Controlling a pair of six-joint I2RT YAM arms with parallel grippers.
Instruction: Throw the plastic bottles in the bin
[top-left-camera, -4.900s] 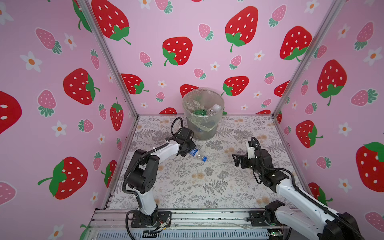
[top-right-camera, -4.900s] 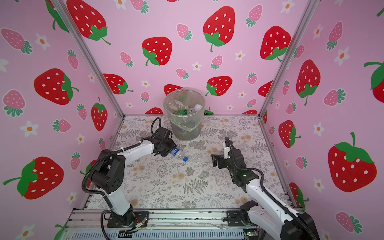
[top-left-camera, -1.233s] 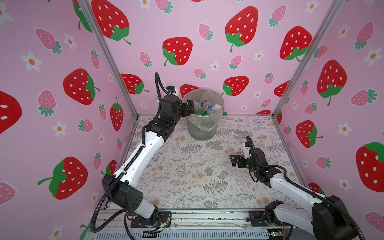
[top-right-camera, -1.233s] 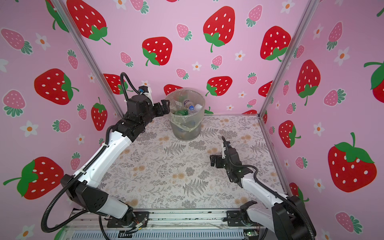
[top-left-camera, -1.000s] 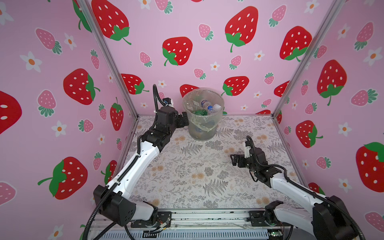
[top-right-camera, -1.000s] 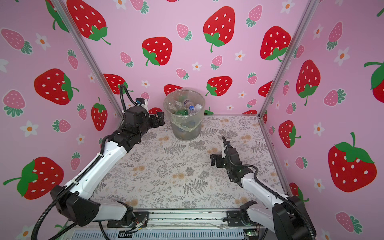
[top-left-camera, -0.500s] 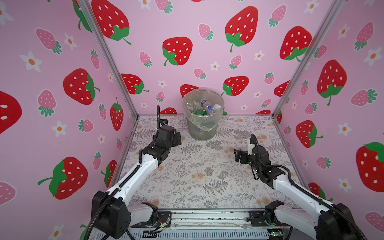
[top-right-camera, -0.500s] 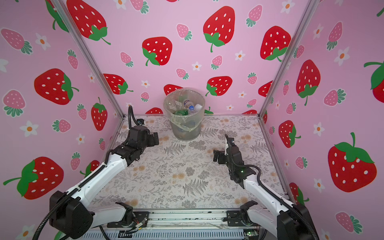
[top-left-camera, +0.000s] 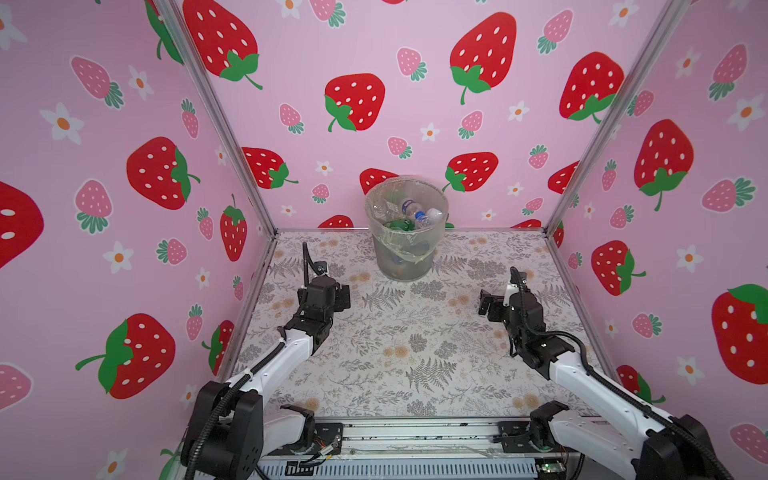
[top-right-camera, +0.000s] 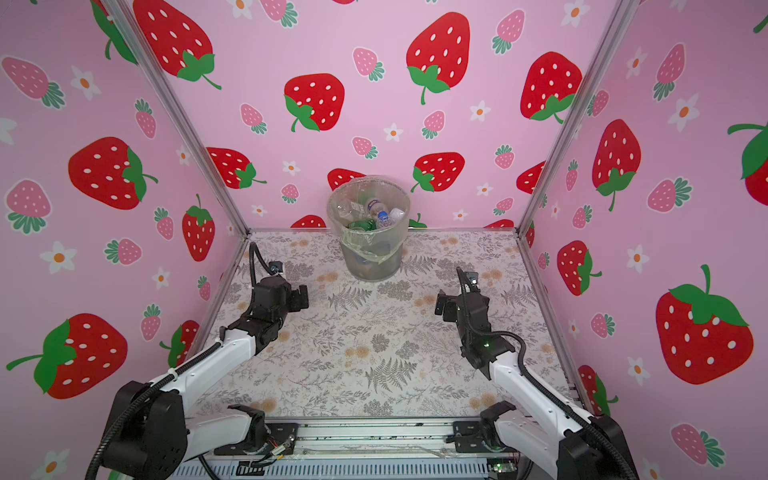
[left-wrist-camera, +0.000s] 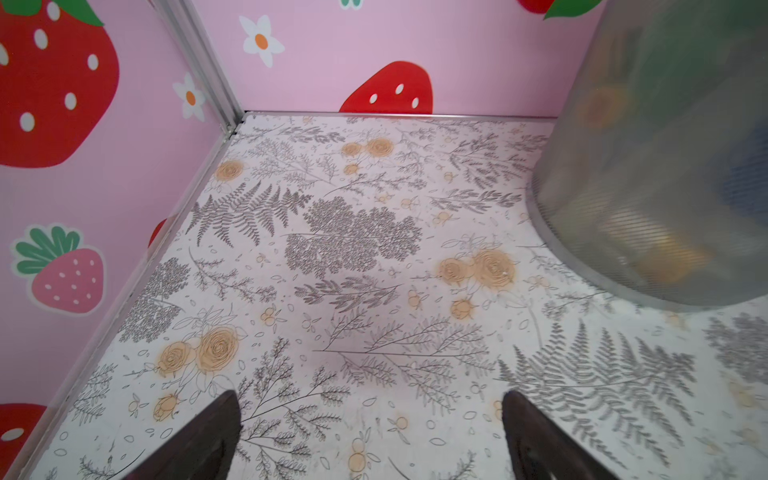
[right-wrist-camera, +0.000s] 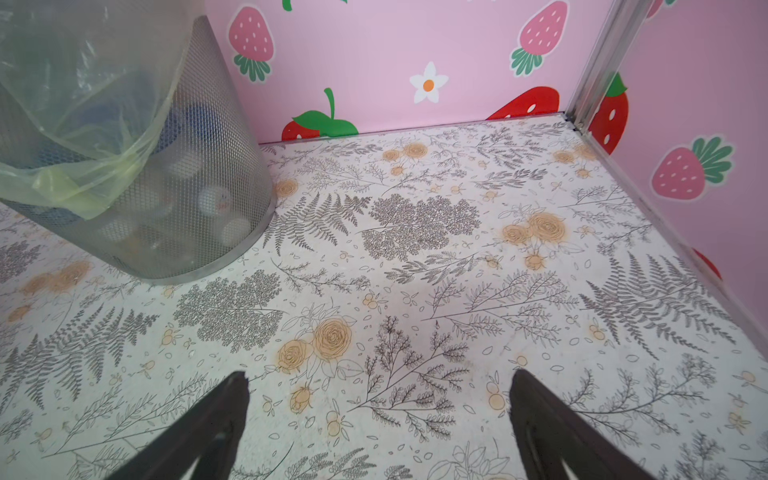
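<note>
The pink strawberry walls (top-left-camera: 374, 41) stand around both claws. The tabletop (top-left-camera: 415, 353) under the claws has no bottle lying on it. The bin (top-left-camera: 401, 266) stands ahead of both claws, between them, by the back wall. Your left claw (top-left-camera: 344, 298) is wide open and holds nothing. Your right claw (top-left-camera: 487, 303) is wide open and empty too. The plastic bottles (top-left-camera: 415, 212) sit inside the bin. I think the job is done, so you need no new grab. Nothing blocks your way; just don't bump the bin.

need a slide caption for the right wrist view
Open right gripper hovers over the floral table, with the bag-lined mesh bin of bottles nearby.
</note>
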